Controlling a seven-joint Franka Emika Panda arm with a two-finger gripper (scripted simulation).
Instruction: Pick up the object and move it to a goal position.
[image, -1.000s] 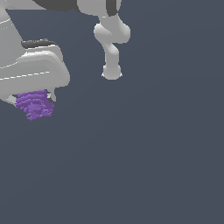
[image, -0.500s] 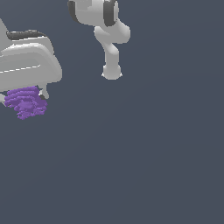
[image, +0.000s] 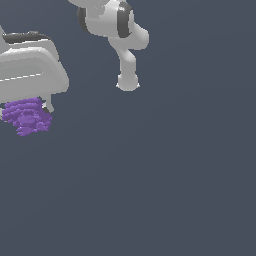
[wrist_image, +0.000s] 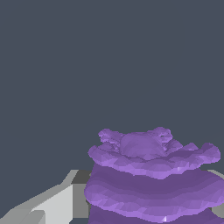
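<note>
Partly hiding my fingers from outside, the purple ridged object sits clenched between them; my wrist view also shows one finger.

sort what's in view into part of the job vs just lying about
Part of the job:
- purple object, sitting right under the gripper
- gripper, one finger visible beside the object in the wrist view

Just lying about:
- nothing else in view besides the arm's own base and the plain grey floor
</note>
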